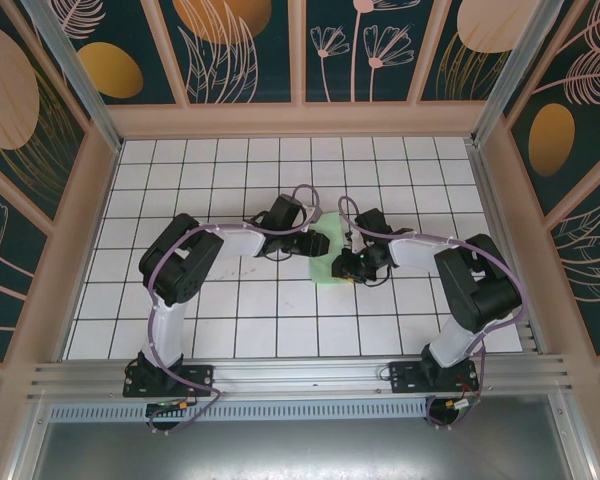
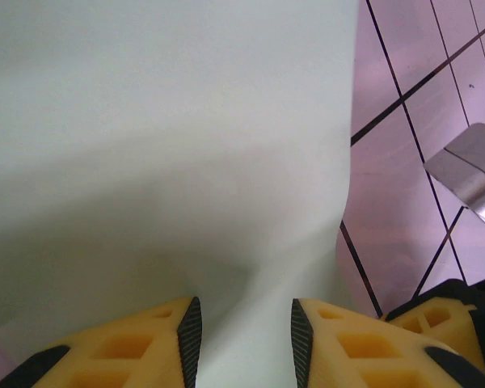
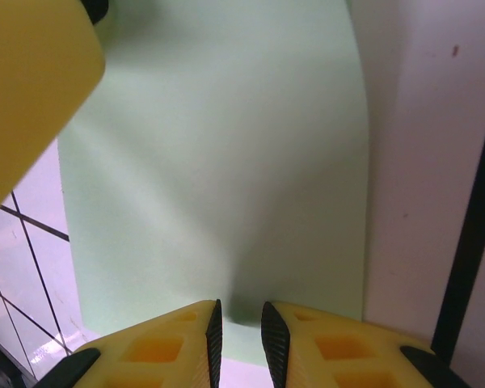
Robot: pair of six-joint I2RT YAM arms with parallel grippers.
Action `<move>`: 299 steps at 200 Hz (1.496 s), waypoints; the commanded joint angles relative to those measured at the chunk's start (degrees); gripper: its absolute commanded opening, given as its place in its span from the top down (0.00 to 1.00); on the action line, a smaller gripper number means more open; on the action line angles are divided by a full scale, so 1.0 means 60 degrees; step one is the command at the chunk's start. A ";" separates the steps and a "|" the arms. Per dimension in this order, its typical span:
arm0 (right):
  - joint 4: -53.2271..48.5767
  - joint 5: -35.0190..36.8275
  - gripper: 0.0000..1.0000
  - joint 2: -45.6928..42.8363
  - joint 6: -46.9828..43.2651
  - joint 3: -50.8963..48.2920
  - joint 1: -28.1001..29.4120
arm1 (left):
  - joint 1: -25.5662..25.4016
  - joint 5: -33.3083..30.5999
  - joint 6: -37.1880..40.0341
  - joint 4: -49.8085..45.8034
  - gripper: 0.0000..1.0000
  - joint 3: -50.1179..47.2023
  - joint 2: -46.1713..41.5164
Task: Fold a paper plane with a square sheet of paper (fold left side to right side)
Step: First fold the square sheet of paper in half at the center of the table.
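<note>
The square sheet of paper [image 1: 325,266], pale green, lies on the white grid table between my two grippers. My left gripper [image 1: 314,244] is over its far left part. In the left wrist view the paper [image 2: 162,145] bulges and runs down between the fingers, and that gripper [image 2: 246,343] is open, pads well apart. My right gripper [image 1: 352,267] sits at the sheet's right edge. In the right wrist view the paper [image 3: 218,162] lies flat ahead with its near edge between the fingers; this gripper [image 3: 238,339] is open by a narrow gap.
The gridded table [image 1: 230,320] is walled by dark teal floral panels in beige frames on three sides, with a metal rail [image 1: 300,378] at the near edge. The left gripper's yellow finger [image 3: 32,97] looms close in the right wrist view. A shiny metal part [image 2: 469,166] stands right of the paper.
</note>
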 commanded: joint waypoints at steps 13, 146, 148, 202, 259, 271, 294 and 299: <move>-0.0942 0.1656 0.72 0.0792 -0.0276 -0.0489 0.0055 | 0.0665 -0.0991 0.0500 -0.0385 0.61 0.0505 0.0537; -0.0885 0.1621 0.72 0.0806 -0.0283 -0.0616 0.0055 | 0.1514 -0.1484 0.0876 -0.1182 0.61 0.2719 0.2000; -0.0887 0.1619 0.73 0.0810 -0.0283 -0.0612 0.0055 | 0.1531 -0.1469 0.0885 -0.1184 0.61 0.2741 0.2005; -0.0795 0.1545 0.72 0.0824 -0.0239 -0.0509 0.0079 | 0.1564 -0.1289 0.0803 -0.0649 0.61 0.1602 0.0087; -0.0752 0.1544 0.72 0.0866 -0.0210 -0.0538 0.0095 | 0.0685 0.0859 -0.0383 0.1101 0.61 -0.0705 -0.1274; -0.0773 0.1555 0.72 0.0873 -0.0204 -0.0523 0.0096 | 0.0382 0.1103 -0.0675 0.1395 0.61 -0.0922 -0.1271; -0.0801 0.1581 0.72 0.0892 -0.0210 -0.0491 0.0092 | -0.0006 0.1451 -0.1370 0.2230 0.61 -0.1348 -0.1127; -0.0795 0.1567 0.72 0.0899 -0.0210 -0.0478 0.0102 | -0.0055 0.1408 -0.1416 0.2257 0.61 -0.1410 -0.1093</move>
